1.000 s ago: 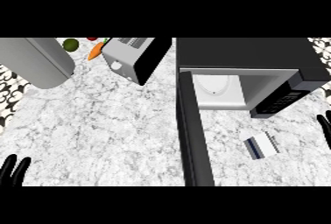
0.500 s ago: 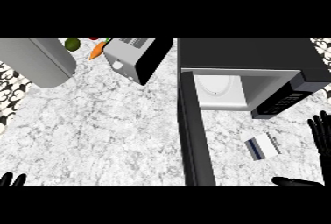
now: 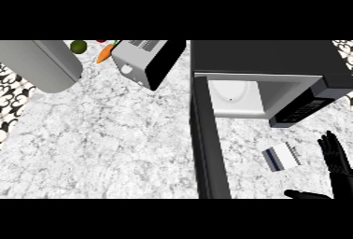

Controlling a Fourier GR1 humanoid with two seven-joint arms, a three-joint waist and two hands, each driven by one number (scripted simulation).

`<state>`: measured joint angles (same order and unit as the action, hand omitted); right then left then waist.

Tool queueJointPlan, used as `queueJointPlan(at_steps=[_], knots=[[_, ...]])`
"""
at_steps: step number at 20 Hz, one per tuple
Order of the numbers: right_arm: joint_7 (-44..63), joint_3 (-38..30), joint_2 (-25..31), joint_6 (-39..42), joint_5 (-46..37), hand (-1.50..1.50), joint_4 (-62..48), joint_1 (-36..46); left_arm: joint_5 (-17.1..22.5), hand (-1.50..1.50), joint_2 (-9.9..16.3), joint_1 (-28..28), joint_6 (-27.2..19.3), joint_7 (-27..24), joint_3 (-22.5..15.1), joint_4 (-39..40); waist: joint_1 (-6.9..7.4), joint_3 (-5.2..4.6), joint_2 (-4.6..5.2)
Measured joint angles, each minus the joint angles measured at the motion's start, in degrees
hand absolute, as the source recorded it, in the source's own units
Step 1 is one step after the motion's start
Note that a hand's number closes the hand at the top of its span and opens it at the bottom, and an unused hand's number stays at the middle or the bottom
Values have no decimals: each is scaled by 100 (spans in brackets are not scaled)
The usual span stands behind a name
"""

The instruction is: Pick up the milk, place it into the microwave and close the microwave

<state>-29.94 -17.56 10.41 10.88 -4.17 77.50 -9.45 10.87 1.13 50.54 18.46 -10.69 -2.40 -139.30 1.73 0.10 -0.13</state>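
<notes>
A small white milk carton with a dark blue stripe lies on its side on the grey-and-white marbled tabletop, to the right of the long black microwave door, which stands swung fully open toward the lower edge of the view. Behind the carton sits the black box-shaped microwave, its pale interior exposed, with a round white turntable visible on the floor of the cavity and a dark control panel at its right front corner. The carton rests in front of that opening, near the control panel but apart from it. The black right robot hand shows at the right edge of the view, just beside the carton on its right and not touching it; its fingers are spread and straight, pointing up the view, with the thumb stretched out toward the left below the carton, so the robot hand is wide open and has hold of nothing. The left robot hand appears nowhere in the head view. Farther off at the upper left stand a silver toaster with a black side, an orange carrot and a green round fruit beside it, and a large grey rounded metal object.
</notes>
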Motion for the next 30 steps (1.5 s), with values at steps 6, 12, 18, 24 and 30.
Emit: queueJointPlan(at_steps=[6,12,18,24,30], knots=[[-870,-54,118,-305,-434,-150,-1399,458,61,-150,-40,453,311,-363,4,15,51,6,4],[-1681,-122,295,-438,-682,-150,-2806,1058,136,-150,3,678,543,-632,238,50,46,9,18],[-2383,-258,404,-423,-717,-150,-3982,1536,223,-150,14,1063,864,-986,387,89,73,14,23],[-2627,-363,472,-276,-658,150,-4854,2093,308,-150,8,1275,1063,-1173,450,118,67,18,38],[-2759,-320,488,-208,-694,150,-5407,2470,364,-150,-32,1418,1201,-1351,424,160,63,9,44]])
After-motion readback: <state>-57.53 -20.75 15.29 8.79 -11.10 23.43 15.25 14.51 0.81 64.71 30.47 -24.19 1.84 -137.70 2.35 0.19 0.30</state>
